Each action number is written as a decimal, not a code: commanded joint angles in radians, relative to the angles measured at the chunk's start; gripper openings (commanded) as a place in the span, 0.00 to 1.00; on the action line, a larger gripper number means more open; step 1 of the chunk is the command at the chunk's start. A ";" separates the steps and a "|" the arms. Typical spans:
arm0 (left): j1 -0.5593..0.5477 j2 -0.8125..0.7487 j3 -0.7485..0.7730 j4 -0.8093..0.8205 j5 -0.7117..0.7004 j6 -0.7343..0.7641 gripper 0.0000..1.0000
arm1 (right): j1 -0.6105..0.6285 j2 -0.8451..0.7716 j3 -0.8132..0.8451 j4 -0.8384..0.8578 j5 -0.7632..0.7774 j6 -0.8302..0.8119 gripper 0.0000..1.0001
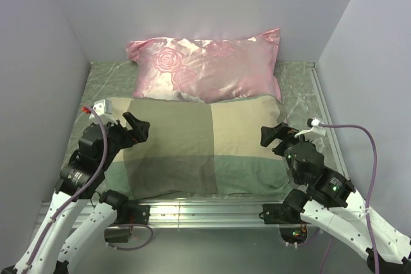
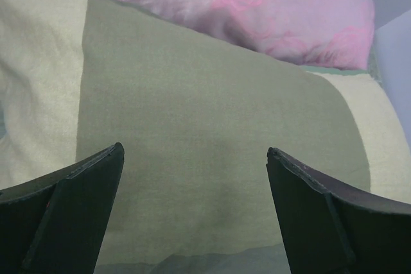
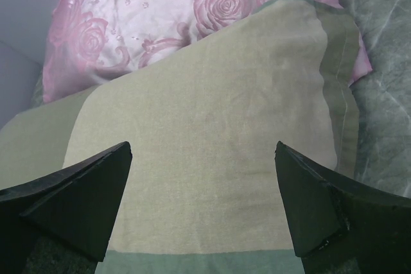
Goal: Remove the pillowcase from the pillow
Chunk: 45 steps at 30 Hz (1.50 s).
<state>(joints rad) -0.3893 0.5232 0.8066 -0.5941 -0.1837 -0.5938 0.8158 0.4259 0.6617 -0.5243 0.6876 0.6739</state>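
Left gripper [image 1: 137, 126] and right gripper [image 1: 274, 135] we saw spread wide, holding nothing, at nine and three o'clock over the pillowcase [image 1: 205, 152]; the pink pillow [image 1: 205, 68] lay at twelve.

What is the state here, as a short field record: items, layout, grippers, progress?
pillowcase: green-beige checks, plump, across the near side of the table
pillow: hidden, no off-white showing
pink pillow: behind the pillowcase, touching it
left gripper: open, at the pillowcase's left end, holding nothing
right gripper: open, at its right end, holding nothing
progress: removal not yet started
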 commanded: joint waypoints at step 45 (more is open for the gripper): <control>-0.002 0.088 -0.225 -0.167 0.041 -0.613 0.94 | 0.008 0.051 -0.257 -0.021 -0.297 0.420 0.99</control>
<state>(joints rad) -0.3897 0.6334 0.6609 -0.9108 -0.1364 -1.1416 0.8162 0.4812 0.4557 -0.6285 0.3973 1.0302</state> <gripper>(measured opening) 0.962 0.995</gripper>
